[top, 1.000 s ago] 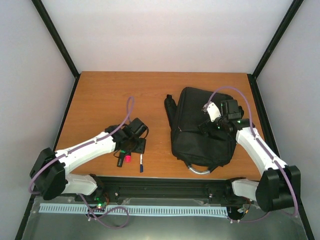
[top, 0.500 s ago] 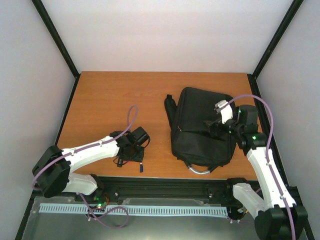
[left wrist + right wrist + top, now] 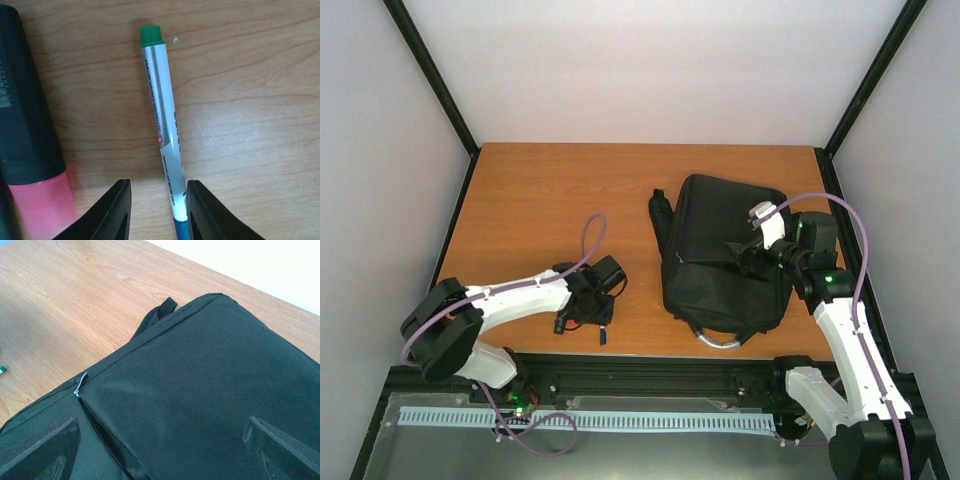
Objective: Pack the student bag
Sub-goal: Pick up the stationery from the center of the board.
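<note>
1. The student bag (image 3: 720, 255) lies flat on the right half of the tabletop (image 3: 540, 190), well apart from the small items on the left.
2. The right pincer (image 3: 162, 427) hovers over the bag's front near a zipper pull (image 3: 80, 384), jaws spread wide and holding nothing.
3. The left pincer (image 3: 157, 192) is low over the tabletop, open, straddling a pen (image 3: 162, 125) with a green end and not clamped on it.
4. A black-and-pink marker (image 3: 30, 150) lies just beside the pen.

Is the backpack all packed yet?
Not yet. Nothing looks packed: the pen and pink highlighter lie on the table, and the zipper on the backpack looks partly open. The left gripper straddles the pen without clamping it; the right gripper hovers open over the backpack. Everything's left to pack.
</note>
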Motion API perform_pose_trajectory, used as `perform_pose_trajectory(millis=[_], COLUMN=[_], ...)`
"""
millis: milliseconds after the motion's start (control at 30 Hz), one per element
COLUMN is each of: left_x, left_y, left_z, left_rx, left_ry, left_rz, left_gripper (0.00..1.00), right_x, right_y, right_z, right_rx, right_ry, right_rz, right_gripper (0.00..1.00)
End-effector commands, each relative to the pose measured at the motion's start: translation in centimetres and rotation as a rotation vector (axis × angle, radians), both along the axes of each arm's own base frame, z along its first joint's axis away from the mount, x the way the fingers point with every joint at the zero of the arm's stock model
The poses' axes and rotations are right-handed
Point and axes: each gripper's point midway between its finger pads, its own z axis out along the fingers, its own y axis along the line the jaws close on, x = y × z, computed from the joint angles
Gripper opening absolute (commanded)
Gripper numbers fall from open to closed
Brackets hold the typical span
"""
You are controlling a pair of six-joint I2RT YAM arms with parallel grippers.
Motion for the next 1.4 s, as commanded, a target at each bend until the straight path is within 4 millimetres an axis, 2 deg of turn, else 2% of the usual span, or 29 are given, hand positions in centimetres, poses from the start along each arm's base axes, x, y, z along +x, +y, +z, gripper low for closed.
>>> perform_pose_trajectory(millis=[0,367,500,600,767,867,1167,1367], left_x=[0.6,0.2,0.1,-0.5,-1.7,-1.6,-2.4,-2.3], left_y=[-1.3,-2.9,-4.4,-6.2,-8.0,-7.4,-5.9,-5.6], left_z=[0.2,-0.6,-0.3,-0.1,0.2,0.2,-0.3,-0.8], left_rx=[-0.01,0.017,0.01,-0.026,-0.03,0.012,0.046,0.063], left_ry=[-0.018,0.002,-0.007,0.002,0.01,0.011,0.041,0.039], left_rz=[0.01,-0.074,-0.175,-0.284,-0.435,-0.433,-0.419,-0.392], left_gripper=[0.31,0.2,0.19,0.16,0.15,0.2,0.25,0.23], right_x=[0.1,0.1,0.1,0.1,0.0,-0.1,-0.1,-0.1], right_y=[0.1,0.1,0.1,0.2,0.3,0.3,0.4,0.4], right_z=[0.1,0.0,0.0,0.0,-0.1,-0.1,-0.1,-0.1], right_rx=[0.002,-0.001,0.0,0.0,-0.002,-0.001,0.001,0.002], right_ry=[-0.02,-0.012,-0.014,-0.013,-0.009,-0.011,-0.009,-0.007], right_rz=[0.013,0.02,0.022,0.025,0.033,0.037,0.042,0.042], right_gripper=[0.91,0.91,0.91,0.91,0.88,0.88,0.88,0.88])
